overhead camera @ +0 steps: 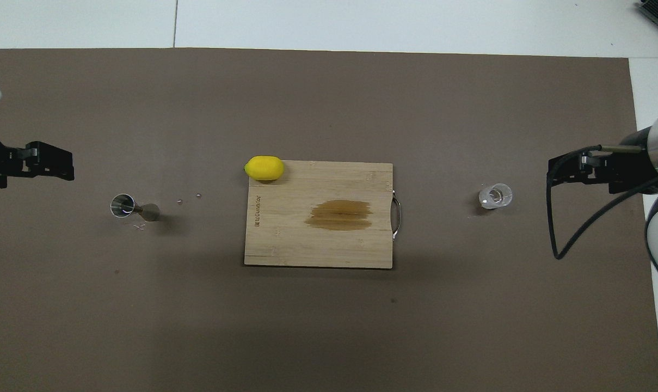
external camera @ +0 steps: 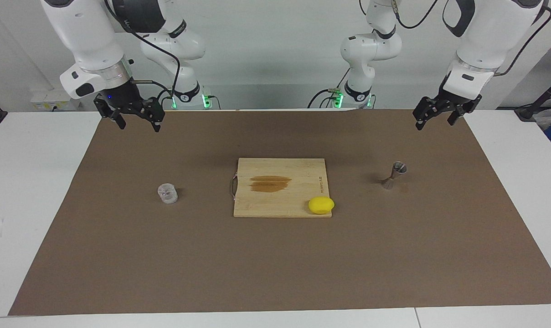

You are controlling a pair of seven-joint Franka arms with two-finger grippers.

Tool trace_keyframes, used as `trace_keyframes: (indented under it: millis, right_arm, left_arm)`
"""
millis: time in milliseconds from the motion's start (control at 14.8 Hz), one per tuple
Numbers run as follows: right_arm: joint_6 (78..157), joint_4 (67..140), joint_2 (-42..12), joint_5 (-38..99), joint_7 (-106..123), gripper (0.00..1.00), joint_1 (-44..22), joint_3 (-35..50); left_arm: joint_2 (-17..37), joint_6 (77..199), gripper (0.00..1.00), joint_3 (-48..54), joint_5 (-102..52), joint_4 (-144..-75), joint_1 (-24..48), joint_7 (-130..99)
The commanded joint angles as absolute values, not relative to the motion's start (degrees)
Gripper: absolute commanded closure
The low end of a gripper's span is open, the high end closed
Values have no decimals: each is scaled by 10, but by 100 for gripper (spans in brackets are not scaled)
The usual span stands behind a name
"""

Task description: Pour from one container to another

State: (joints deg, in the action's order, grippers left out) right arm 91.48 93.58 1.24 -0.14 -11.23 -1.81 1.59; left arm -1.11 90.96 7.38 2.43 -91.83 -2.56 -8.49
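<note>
One small dark line of lettering on the board (overhead camera: pixel 318 212), printed along the edge nearest the lemon (overhead camera: pixel 264 167); too small to read. No other text, label or number legible anywhere.

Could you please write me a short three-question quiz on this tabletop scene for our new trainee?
1. True or false: the lemon rests at a corner of the cutting board.
2. Which container stands toward the right arm's end of the table: A) the glass tumbler, B) the metal jigger?
3. What is each gripper holding?

Key:
1. True.
2. A; the jigger stands toward the left arm's end.
3. Nothing. The right gripper and the left gripper both hang open above the brown mat, at its opposite ends.
</note>
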Motion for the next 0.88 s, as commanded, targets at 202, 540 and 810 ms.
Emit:
trace_keyframes:
  millis: [202,540,810]
  right_arm:
    - [919,945,20,-7,-115,0,-12,19]
    - [919,945,20,-7,-115,0,-12,19]
    - [919,945,20,-7,-115,0,-12,20]
  left_arm:
    - [-26,942,0,76,34,-949,-27,-87]
    - [-50,1017,0,74,33,-1010,-30,-90]
    - [-66,1121,0,70,31,-1080,-31,-145]
